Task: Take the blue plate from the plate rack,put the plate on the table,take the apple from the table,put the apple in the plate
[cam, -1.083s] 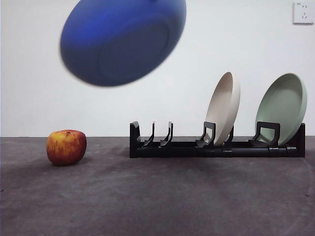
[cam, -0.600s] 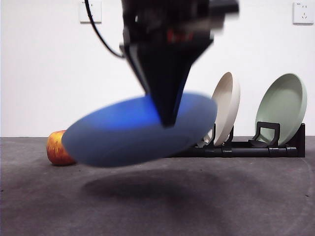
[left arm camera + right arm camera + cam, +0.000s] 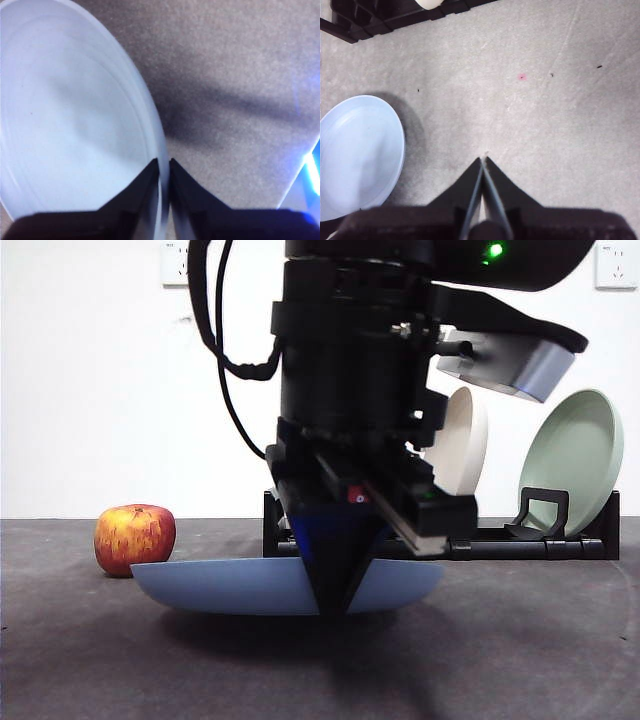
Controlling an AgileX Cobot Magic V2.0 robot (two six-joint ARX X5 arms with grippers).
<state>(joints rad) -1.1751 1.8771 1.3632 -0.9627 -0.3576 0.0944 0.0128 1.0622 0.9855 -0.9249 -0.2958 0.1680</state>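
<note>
1. Since half a second ago the blue plate (image 3: pixel 230 587) has come down from a tilted hover to a little above the table (image 3: pixel 520 650), just beside the apple (image 3: pixel 135 539).
2. Left gripper (image 3: pixel 164 170) pinches the plate's rim, jaws closed on it.
3. Right gripper (image 3: pixel 483 165) hangs over bare table, jaws together, holding nothing.
4. Arm bulk hides much of the plate rack (image 3: pixel 560 540) and part of the beige plate (image 3: pixel 465 445); the green plate (image 3: pixel 580 465) shows fully.

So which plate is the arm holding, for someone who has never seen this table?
Find the long black plastic plate rack at the back. Just above the table before it hangs the wide matte light-blue round plate, its rim pinched by the left gripper. The racked beige and pale green plates stand upright.
</note>
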